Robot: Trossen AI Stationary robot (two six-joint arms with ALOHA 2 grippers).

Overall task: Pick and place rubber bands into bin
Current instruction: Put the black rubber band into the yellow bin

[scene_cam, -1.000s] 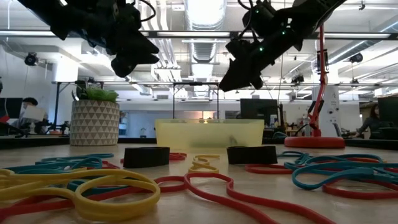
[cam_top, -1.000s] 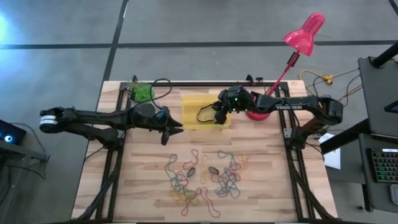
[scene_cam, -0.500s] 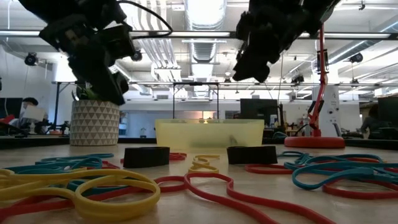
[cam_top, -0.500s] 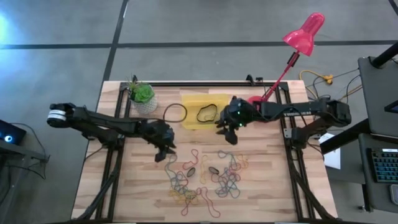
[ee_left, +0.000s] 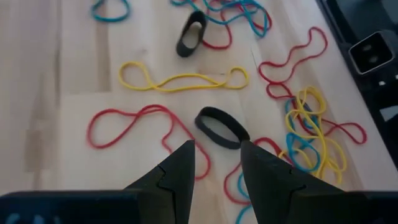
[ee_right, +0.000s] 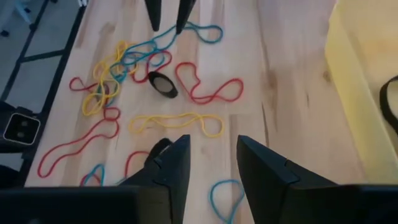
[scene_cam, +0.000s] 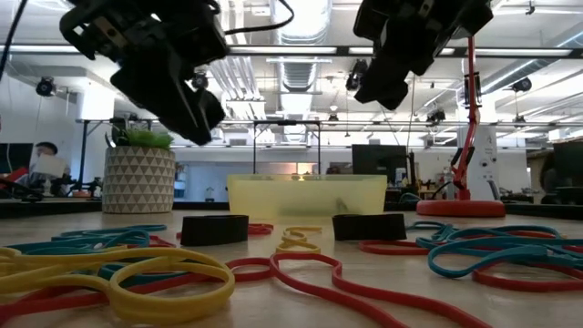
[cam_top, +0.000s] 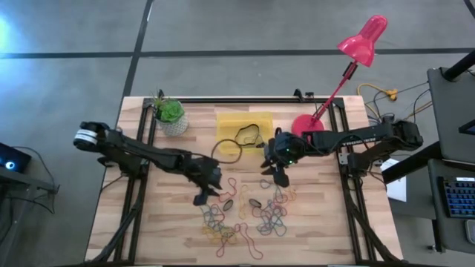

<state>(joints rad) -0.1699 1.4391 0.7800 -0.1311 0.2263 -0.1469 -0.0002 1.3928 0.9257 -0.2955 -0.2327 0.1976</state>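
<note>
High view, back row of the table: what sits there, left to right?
Green plant in a white pot → shallow translucent yellow plastic bin → red round lamp base.

my right wrist view cuts off the bin (ee_right: pixel 367 118) at the edge, rubber bands (cam_top: pixel 245 215) too tangled overhead to count
</note>
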